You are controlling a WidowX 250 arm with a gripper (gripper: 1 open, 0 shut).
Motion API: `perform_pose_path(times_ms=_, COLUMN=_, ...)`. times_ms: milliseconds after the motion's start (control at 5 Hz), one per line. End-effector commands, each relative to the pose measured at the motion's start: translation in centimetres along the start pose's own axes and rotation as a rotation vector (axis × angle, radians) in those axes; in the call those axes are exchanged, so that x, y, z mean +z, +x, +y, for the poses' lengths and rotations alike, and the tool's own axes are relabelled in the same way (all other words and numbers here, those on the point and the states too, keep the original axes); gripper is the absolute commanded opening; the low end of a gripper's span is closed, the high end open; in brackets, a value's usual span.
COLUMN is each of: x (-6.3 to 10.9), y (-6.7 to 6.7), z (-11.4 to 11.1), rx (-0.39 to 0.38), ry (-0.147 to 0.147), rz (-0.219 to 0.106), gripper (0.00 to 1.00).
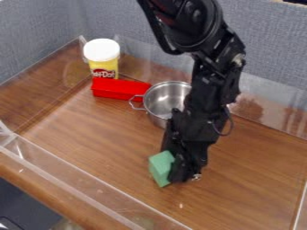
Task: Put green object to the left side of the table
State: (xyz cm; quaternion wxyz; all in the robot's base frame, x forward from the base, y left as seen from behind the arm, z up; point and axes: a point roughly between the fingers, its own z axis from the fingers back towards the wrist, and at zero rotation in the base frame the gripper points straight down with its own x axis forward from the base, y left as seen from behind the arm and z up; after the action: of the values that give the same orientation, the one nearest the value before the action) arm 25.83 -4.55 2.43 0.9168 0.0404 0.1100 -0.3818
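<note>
A low clear plastic wall [72, 179] crosses the nearest part of the view on a slant, running along the front edge of the desk [90, 135], whose top is glossy brown wood grain. In the lower left corner, outside that wall, a bit of dark cable [13, 222] shows.

Just past the wall, right of the middle of the desk's near part, is the green block [161, 168]. The black gripper [178, 169] is down at desk level with its fingers around the block, gripping it. The block's left part sticks out in plain view, while the black fingers cover its right part. Whether the block touches the desk or hangs slightly above it cannot be told.

The black robot arm [211, 81] rises from the gripper toward the top of the view, leaning to the left at its upper end. Bare desk shows to the right of it.

Behind the gripper stands a shiny steel pot [167, 97], partly hidden by the arm, with a wire handle on its left side. Left of the pot and close to its handle lies a red rectangular block [118, 89]. Beyond the red block, farther left, a yellow tub with a white lid [103, 57] stands upright near the far wall of clear plastic [146, 66]. Grey panels [270, 40] rise at the very back.
</note>
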Motion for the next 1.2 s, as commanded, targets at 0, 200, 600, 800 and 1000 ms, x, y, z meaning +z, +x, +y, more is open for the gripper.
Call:
perform_pose_path(times_ms=0, x=2.3, y=-0.3, z=0.8, rx=0.020, ry=0.047, rz=-0.074, gripper=0.00)
perform_pose_path(times_ms=200, x=2.4, y=-0.5, z=0.9, rx=0.023, ry=0.050, rz=-0.080, gripper=0.00)
perform_pose_path(times_ms=600, x=2.6, y=-1.1, z=1.3, rx=0.036, ry=0.056, rz=-0.093, gripper=0.00)
perform_pose_path(times_ms=800, x=3.0, y=-1.5, z=1.7, rx=0.052, ry=0.063, rz=-0.103, gripper=0.00)
perform_pose_path(times_ms=1000, x=4.6, y=-3.0, z=3.2, rx=0.114, ry=0.090, rz=-0.126, gripper=0.00)
